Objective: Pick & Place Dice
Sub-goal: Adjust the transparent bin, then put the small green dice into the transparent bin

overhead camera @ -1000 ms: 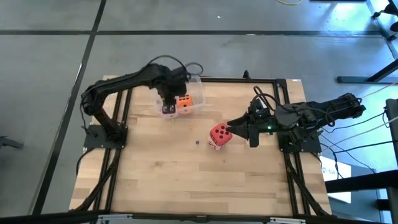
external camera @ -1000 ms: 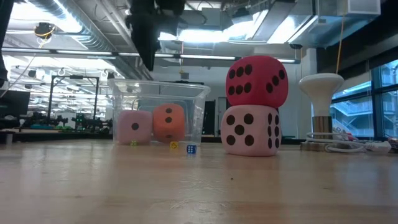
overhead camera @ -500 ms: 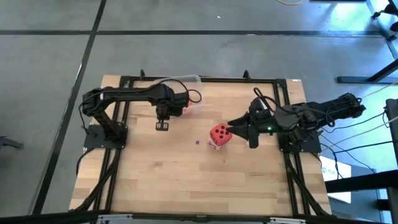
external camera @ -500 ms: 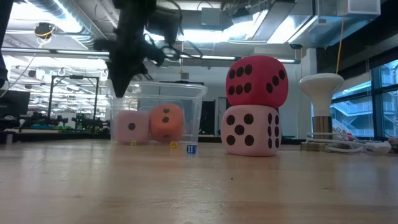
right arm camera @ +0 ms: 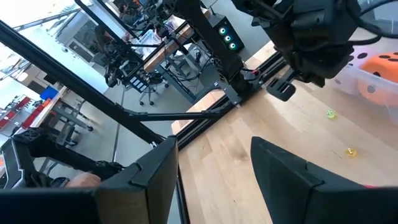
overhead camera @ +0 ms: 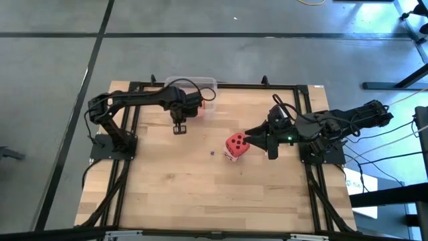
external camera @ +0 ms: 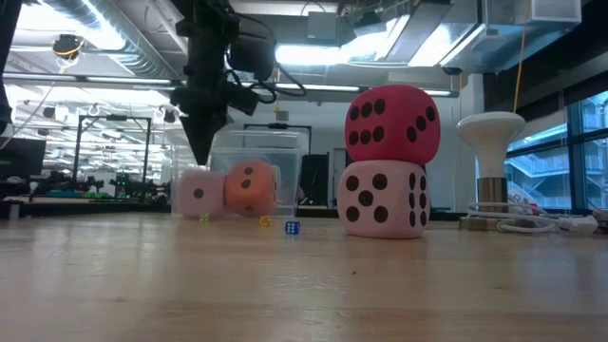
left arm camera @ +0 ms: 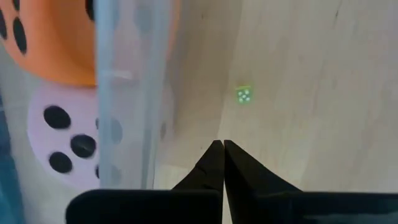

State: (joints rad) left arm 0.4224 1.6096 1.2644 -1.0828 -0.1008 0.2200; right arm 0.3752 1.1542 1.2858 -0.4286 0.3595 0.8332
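The left gripper is being held just above the wooden table near the far edge, left of centre, right beside the clear plastic tub. Its two dark fingers are being pressed together tip to tip, with nothing caught between them. Through the tub wall an orange die and a pale pink die are being shown side by side, touching (the pink one lying nearer the table's left edge). A tiny green speck of a die is lying on the bare wood just beyond the fingertips, and two more tiny ones, yellow and blue, are resting in front of the tub.

Near the middle of the table, somewhat toward the right edge, a red die is being carried on top of a light pink die, the pair stacked squarely. The right gripper is being kept high above the level of this stack, toward its right-edge side, fingers about half open and holding nothing.
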